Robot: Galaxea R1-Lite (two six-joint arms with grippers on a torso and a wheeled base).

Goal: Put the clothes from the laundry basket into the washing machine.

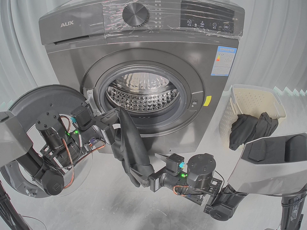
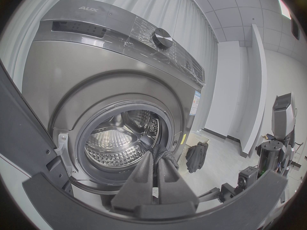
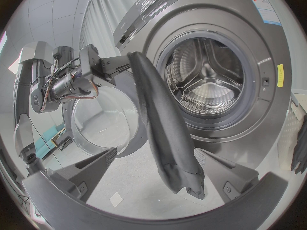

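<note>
A dark garment [image 1: 131, 144] hangs in front of the washing machine's open drum [image 1: 144, 93]. My left gripper [image 1: 119, 113] is shut on its top end, level with the lower rim of the drum opening; the left wrist view shows the fingers [image 2: 144, 179] pinching the cloth [image 2: 163, 154]. My right gripper [image 3: 155, 150] is open at the garment's lower end [image 3: 179, 173], which hangs between its spread fingers [image 3: 224, 171]. More dark clothes [image 1: 252, 128] drape over the front rim of the cream laundry basket [image 1: 255, 101] to the right of the machine.
The round machine door [image 1: 48, 103] stands swung open to the left, behind my left arm. Grey floor [image 1: 105, 195] lies free below the garment. A curtain [image 1: 275, 42] hangs behind the machine.
</note>
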